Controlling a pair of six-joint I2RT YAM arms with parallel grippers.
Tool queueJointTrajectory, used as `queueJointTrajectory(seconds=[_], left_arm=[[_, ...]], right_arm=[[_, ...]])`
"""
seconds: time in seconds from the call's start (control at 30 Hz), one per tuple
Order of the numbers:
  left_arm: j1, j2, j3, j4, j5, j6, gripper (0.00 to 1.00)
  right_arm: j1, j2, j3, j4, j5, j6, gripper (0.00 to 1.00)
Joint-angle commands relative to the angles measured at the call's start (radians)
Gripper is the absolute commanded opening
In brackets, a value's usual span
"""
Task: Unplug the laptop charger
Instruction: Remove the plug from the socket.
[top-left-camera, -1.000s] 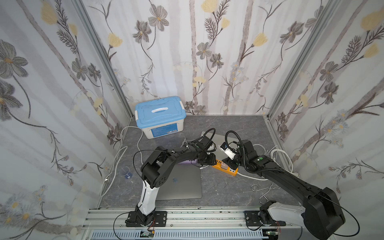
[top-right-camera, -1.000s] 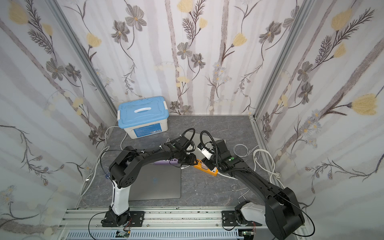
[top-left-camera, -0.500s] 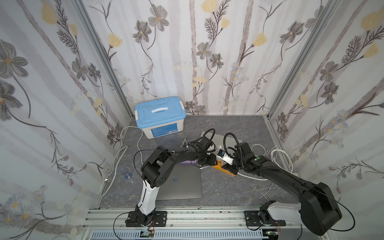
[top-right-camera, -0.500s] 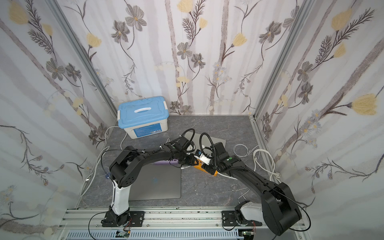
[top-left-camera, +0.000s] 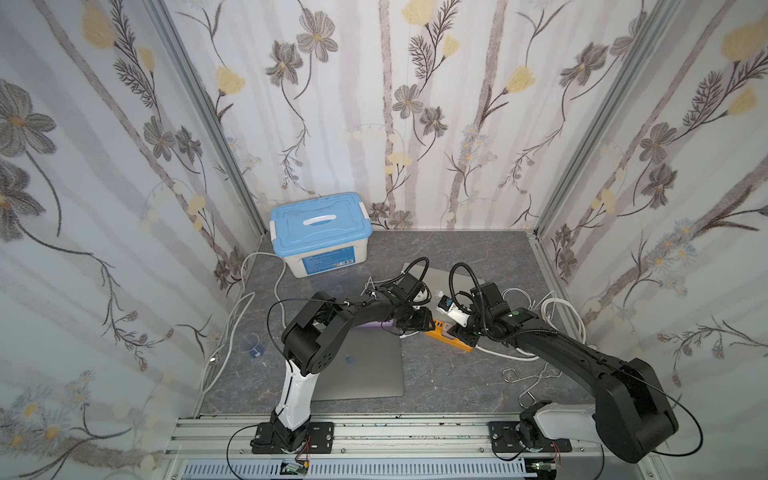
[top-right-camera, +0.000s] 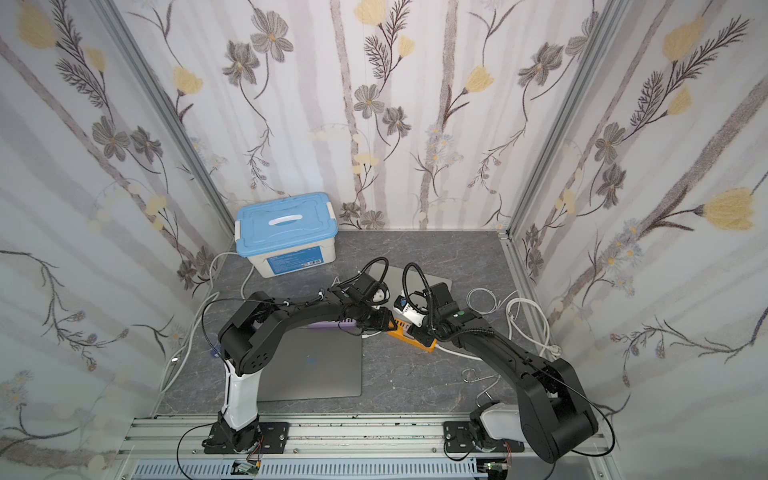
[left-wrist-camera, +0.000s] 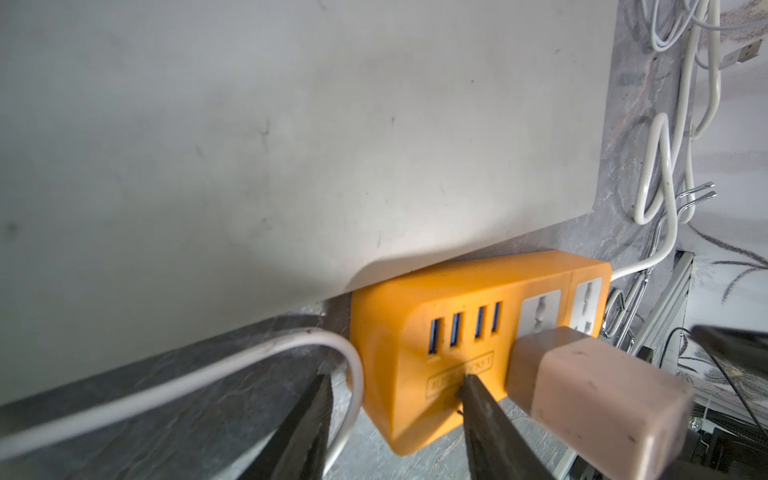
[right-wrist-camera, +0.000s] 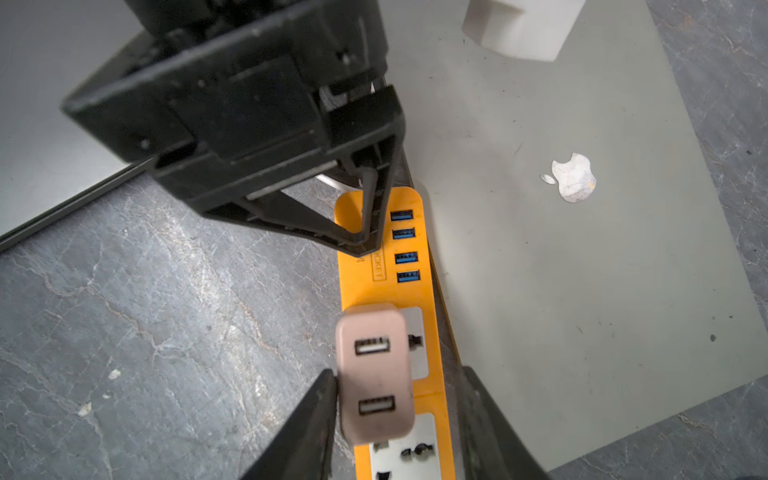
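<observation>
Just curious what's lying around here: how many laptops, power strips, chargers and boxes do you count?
Laptops: 2
Power strips: 2
Charger: 1
Box: 1
Total: 6

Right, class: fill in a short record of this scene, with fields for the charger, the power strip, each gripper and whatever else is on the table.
plug: pinkish charger, two ports on its face, plugged into the strip
socket: orange power strip, flat on the table beside a closed laptop
left arm: left gripper open, one fingertip on the strip's top, the other down by a white cable
right arm: right gripper open around the charger, one finger against its side, the other apart
also there: second laptop, purple power strip, blue-lidded box
</observation>
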Motion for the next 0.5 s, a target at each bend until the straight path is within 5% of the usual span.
queueJointTrajectory(seconds=[0.0, 0.13, 0.47], left_arm=[[0.002, 0.004, -0.011, -0.060, -0.043, 0.004, 0.52], [0.004, 0.004, -0.015, -0.056, -0.044, 0.004, 0.52], [0.005, 0.013, -0.016, -0.058, -0.043, -0.003, 0.52]], right_arm=[[-0.001, 0.023, 0.017, 0.041, -0.025, 0.002, 0.46], [-0.001, 0.054, 0.024, 0.030, -0.058, -0.006, 0.45], [-0.002, 0.075, 0.038, 0.001, -0.082, -0.018, 0.19]])
